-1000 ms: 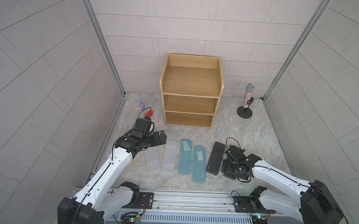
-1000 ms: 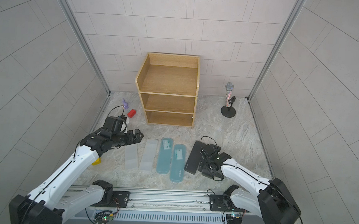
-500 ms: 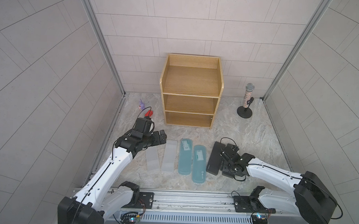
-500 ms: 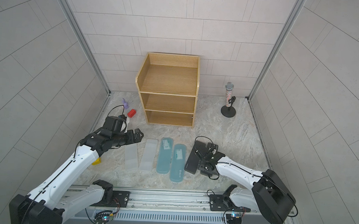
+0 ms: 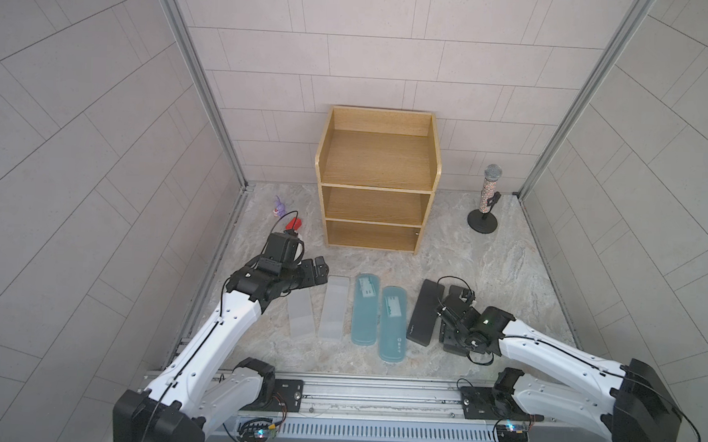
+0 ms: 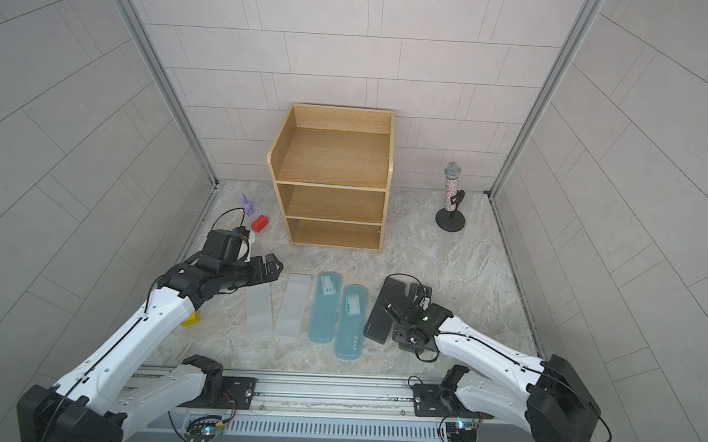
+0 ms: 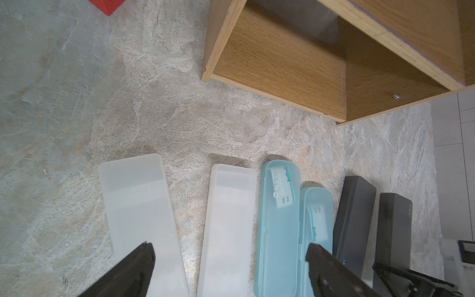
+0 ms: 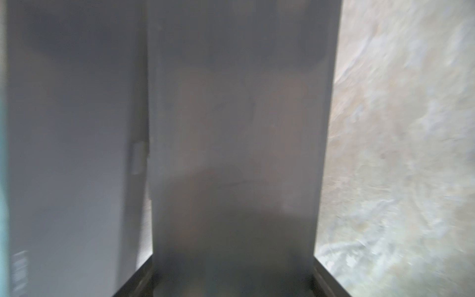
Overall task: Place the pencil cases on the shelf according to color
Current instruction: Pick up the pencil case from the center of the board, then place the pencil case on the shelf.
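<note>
Clamping across the outer black case (image 8: 231, 128), the right gripper (image 8: 232, 282) has a finger on each long edge. That case sits at the 3 o'clock end of the row, beside the second black case (image 5: 424, 313). The left gripper (image 7: 230, 257) hangs over the pale grey cases (image 7: 138, 205), jaws wide apart, touching nothing. The row lies at 6 o'clock from the shelf (image 5: 378, 161).

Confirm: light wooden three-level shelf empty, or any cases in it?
Empty. The light wooden three-level shelf shows bare boards on all levels in both top views; all six pencil cases lie on the marbled tabletop.
</note>
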You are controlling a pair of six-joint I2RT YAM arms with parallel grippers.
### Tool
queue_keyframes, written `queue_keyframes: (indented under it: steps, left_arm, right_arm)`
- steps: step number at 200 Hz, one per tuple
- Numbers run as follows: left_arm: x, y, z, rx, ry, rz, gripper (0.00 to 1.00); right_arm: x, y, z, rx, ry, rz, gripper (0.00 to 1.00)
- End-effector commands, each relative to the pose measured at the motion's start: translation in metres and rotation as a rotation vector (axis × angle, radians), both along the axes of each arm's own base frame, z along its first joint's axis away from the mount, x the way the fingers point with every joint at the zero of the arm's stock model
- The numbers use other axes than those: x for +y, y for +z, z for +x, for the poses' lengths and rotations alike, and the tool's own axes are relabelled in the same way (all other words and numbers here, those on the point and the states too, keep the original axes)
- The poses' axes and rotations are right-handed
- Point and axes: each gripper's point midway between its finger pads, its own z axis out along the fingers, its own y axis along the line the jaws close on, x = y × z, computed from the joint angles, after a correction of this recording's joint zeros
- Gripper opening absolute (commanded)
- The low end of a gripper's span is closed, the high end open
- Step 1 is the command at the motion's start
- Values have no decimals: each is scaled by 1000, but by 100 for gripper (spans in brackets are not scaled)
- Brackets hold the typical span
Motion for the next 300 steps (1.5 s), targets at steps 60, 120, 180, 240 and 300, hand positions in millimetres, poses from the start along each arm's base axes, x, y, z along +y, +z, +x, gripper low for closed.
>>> queue_keyframes:
  steps: [60,120,180,240,300]
  left_arm:
    - [-12,49,12,-85,6,-55,100]
    - [-29,99,31,-172,-41,-85,100]
    - [-59,143,65,-226,-147,-154,100]
    - [-65,155,95,-279,-184,-150,100]
    - [-66,120,102,-234,-198,-143,100]
  right_arm:
    - [28,92,5,-103,213,-27,38]
    - [81,140,18,-133,378,25,36]
    - [110,208,42,-253,449,49,33]
    - [131,278,89,-355,479,109,32]
    - [135,317,162,-454,415,140,31]
